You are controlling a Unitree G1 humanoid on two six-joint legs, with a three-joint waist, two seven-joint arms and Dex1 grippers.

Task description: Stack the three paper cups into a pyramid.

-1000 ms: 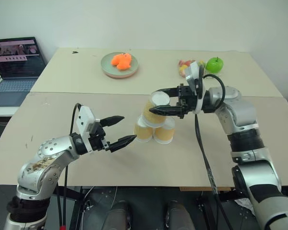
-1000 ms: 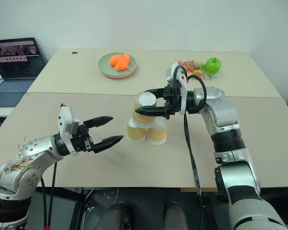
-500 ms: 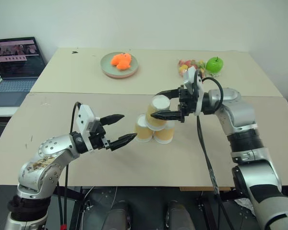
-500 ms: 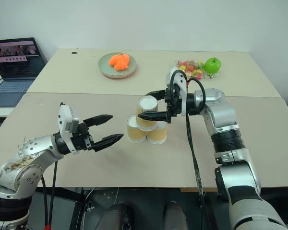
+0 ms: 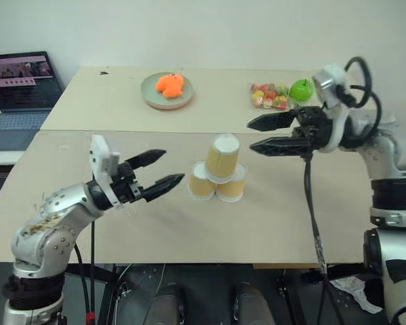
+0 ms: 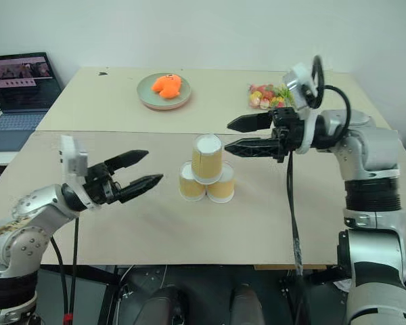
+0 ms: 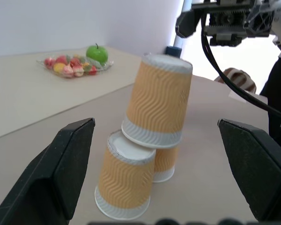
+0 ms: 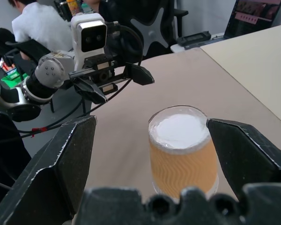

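Note:
The three paper cups form the pyramid in the middle of the near table, all upside down. Two lower cups [image 5: 202,181] [image 5: 231,184] stand side by side, and the top cup [image 5: 222,158] rests across their bases, leaning slightly. My right gripper [image 5: 251,135] is open, level with the top cup and a short way to its right, holding nothing. My left gripper [image 5: 170,167] is open and empty, just left of the lower cups. In the left wrist view the top cup [image 7: 157,105] sits between the spread fingers [image 7: 51,173].
On the far table are a green plate [image 5: 167,90] with an orange toy, a green apple [image 5: 301,89] and a packet of sweets [image 5: 269,96]. A laptop [image 5: 20,88] stands at the far left. A seated person [image 8: 37,28] shows in the right wrist view.
My right gripper opened, let go of the top cup and drew back to the right and up. The cup stayed on the two lower ones. My left gripper rose a little.

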